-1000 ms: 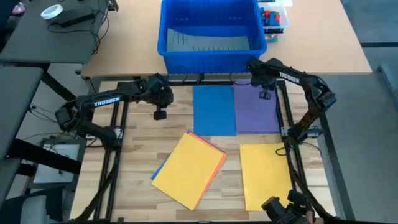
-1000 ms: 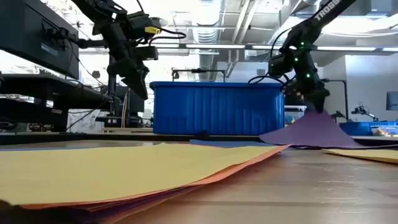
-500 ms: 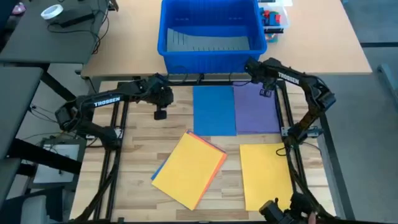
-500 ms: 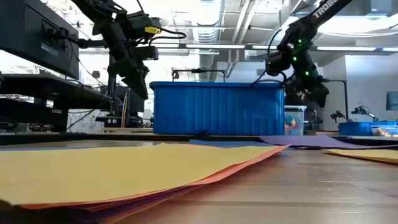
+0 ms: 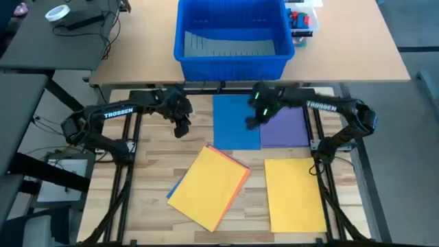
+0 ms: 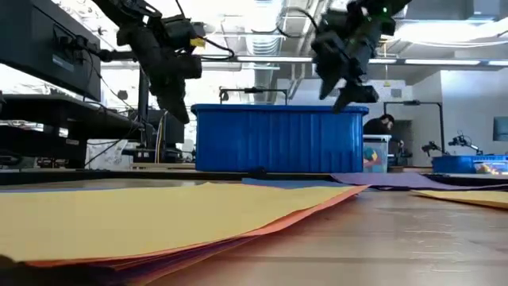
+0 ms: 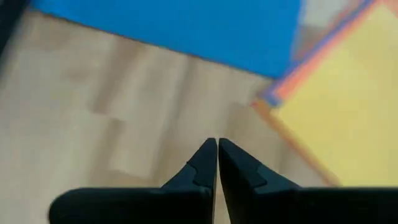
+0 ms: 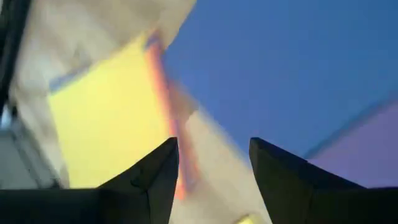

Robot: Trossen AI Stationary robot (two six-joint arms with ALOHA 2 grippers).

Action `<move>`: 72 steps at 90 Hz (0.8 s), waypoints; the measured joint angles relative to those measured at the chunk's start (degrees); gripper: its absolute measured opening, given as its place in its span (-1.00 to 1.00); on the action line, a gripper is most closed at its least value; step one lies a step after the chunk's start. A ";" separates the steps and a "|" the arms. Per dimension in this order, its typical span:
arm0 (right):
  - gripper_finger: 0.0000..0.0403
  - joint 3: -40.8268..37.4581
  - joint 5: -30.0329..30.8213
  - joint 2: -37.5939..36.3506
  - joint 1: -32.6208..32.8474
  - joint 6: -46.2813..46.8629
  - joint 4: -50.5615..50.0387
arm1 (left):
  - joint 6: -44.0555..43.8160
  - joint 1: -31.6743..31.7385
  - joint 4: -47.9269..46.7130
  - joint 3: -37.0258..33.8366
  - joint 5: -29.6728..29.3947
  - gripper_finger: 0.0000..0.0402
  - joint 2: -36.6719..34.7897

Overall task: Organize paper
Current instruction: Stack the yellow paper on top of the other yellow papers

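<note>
Evidently the thin coloured paper sheets (image 5: 209, 186) were light, limp and slippery (pinch an overhanging edge). Left end effector (image 5: 180, 129) closed, empty; right end effector (image 5: 251, 122) spread wide, empty.

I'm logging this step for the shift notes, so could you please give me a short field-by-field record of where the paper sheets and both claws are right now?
blue sheet: flat, at the table's far edge near the blue bin
purple sheet: flat, beside the blue sheet, edges touching
skewed stack: yellow on top, orange and blue edges showing beneath
single yellow sheet: flat, near right
left claw: shut, empty, raised above bare wood left of the blue sheet
right claw: open, empty, raised over the blue sheet's right part
</note>
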 joint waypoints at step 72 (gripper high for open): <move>-0.08 -6.53 6.97 16.24 18.63 9.47 24.07 | -43.45 -46.05 20.78 -4.37 -13.88 -1.00 13.67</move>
